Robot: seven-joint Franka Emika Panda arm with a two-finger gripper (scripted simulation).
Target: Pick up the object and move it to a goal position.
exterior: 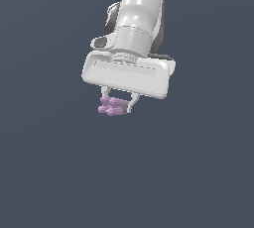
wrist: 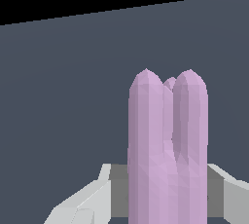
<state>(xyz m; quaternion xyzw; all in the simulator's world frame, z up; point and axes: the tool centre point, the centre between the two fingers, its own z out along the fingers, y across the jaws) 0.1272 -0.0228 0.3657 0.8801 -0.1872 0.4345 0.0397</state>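
Your gripper [exterior: 117, 106] in the exterior view hangs under the white hand, its two short fingers [exterior: 132, 104] closed in on the lilac object [exterior: 111, 106], which juts toward the exterior view's left. On the wrist view, the object [wrist: 168, 155] stands between the grey-white fingers [wrist: 80, 203]; contact looks likely, though the pads are hidden.

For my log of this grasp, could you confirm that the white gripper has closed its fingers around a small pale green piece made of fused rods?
Not quite: the colour is wrong. The small piece of fused rods is pale lilac-purple, not green, as both the exterior and wrist views show. The rest holds: the white gripper has its fingers closed on either side of it.
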